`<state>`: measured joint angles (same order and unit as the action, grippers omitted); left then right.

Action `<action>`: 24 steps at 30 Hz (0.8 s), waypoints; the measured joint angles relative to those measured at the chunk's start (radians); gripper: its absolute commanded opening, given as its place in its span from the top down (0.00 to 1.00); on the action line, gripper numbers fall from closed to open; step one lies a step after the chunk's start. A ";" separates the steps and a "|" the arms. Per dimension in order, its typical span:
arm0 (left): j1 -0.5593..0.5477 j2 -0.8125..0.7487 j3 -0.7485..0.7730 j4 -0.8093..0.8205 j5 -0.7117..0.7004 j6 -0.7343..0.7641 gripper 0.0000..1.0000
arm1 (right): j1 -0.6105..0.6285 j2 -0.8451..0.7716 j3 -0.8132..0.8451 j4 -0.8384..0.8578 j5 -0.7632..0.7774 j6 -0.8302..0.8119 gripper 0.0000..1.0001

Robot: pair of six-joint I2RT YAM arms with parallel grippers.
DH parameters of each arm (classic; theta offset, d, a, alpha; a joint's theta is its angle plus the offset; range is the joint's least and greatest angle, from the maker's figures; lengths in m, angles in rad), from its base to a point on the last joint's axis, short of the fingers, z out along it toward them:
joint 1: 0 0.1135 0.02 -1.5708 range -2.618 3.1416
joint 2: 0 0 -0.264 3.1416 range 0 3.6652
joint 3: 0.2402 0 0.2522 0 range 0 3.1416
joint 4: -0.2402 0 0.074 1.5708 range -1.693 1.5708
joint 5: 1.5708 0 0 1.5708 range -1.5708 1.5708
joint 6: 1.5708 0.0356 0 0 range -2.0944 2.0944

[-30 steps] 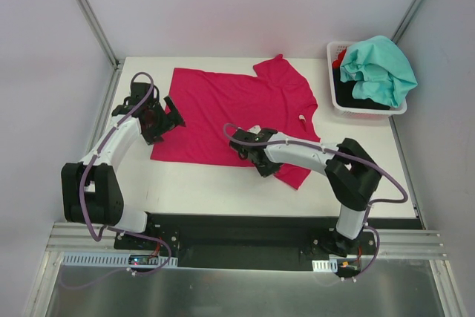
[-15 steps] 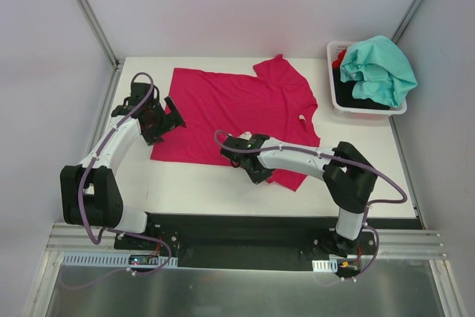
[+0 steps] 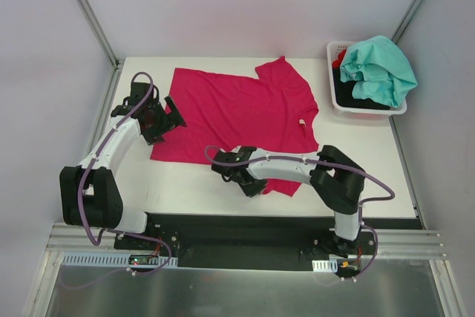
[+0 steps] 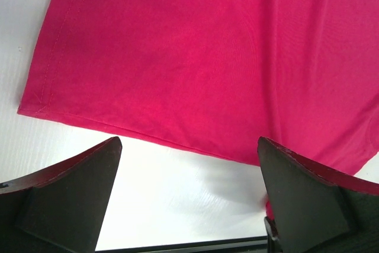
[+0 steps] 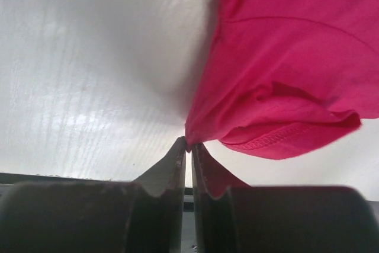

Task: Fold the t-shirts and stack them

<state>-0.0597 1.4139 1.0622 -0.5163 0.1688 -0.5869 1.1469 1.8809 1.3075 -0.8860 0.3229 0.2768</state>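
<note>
The large magenta-pink t-shirt (image 3: 237,113) lies spread on the white table, with a small white label (image 3: 303,123) near its right side. My right gripper (image 3: 249,182) is shut on the shirt's near sleeve, and in the right wrist view the tips (image 5: 189,144) pinch a fold of pink cloth (image 5: 284,87). My left gripper (image 3: 165,120) is open over the shirt's left hem, and the left wrist view shows the near side edge between the spread fingers (image 4: 71,194). The teal-mint shirt (image 3: 378,68) lies on top of black and red ones in the basket.
A white plastic basket (image 3: 338,105) stands at the table's far right corner. Metal frame posts rise at the back left and back right. A black mounting strip runs along the table's near edge.
My right gripper has moved left and nearer along the table, dragging the pinched sleeve with it. The left arm has not moved.
</note>
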 measured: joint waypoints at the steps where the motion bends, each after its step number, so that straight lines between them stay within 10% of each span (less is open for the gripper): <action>1: 0.000 -0.001 0.000 -0.001 0.003 0.000 0.01 | 0.009 0.013 0.002 0.000 -0.005 0.007 0.88; 24: -0.013 -0.010 0.011 -0.006 0.007 0.000 0.01 | 0.019 0.050 0.092 -0.030 -0.021 0.034 0.80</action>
<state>-0.0731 1.4044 1.0733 -0.5224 0.1761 -0.5873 1.1656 1.9308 1.3991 -0.9157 0.3023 0.3111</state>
